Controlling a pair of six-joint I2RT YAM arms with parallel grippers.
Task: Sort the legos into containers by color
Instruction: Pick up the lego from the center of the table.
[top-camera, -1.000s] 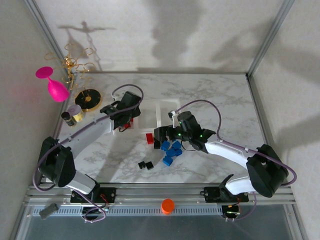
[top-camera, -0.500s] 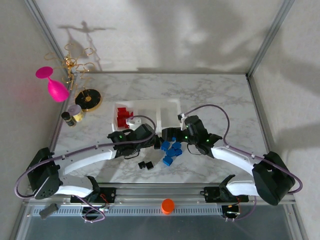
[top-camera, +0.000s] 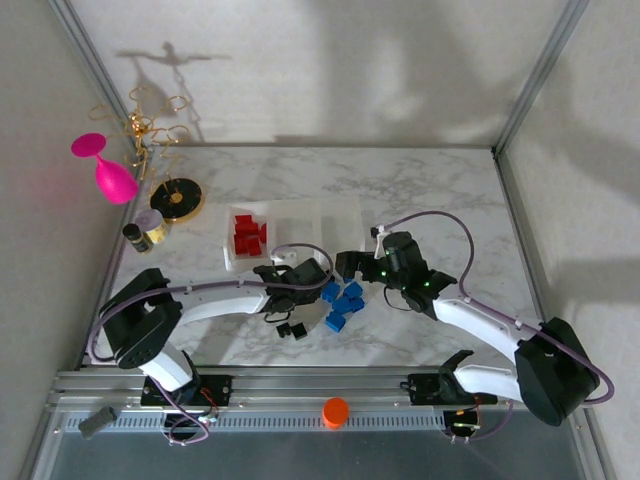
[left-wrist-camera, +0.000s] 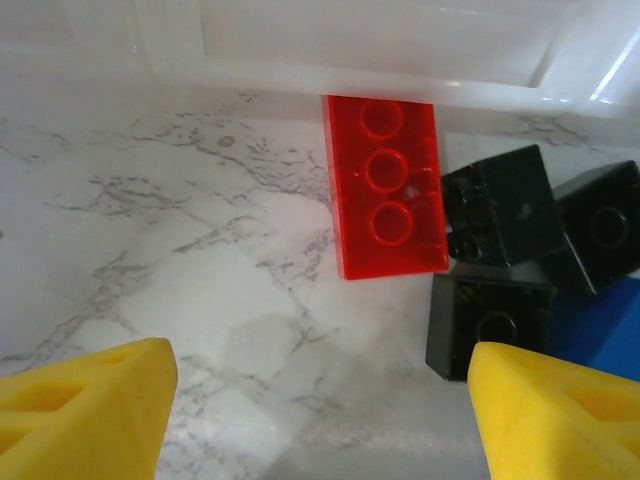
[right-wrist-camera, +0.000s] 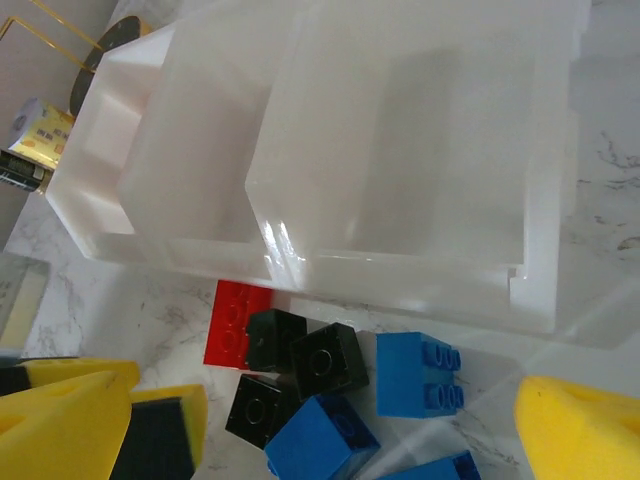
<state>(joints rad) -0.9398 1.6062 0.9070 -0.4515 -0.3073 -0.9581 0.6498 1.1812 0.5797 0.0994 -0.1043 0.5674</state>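
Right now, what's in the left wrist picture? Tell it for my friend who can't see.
A flat red lego with three studs lies on the marble table at the foot of a whitish container wall, with three black legos and a blue lego bunched at its right. Two yellow fingers stand apart in the bottom corners, holding nothing.

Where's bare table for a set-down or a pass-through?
Bare table: far strip behind the trays, and the right side beyond the right arm. Crowded: just in front of the trays, where blue bricks, black bricks, left gripper and right gripper bunch.
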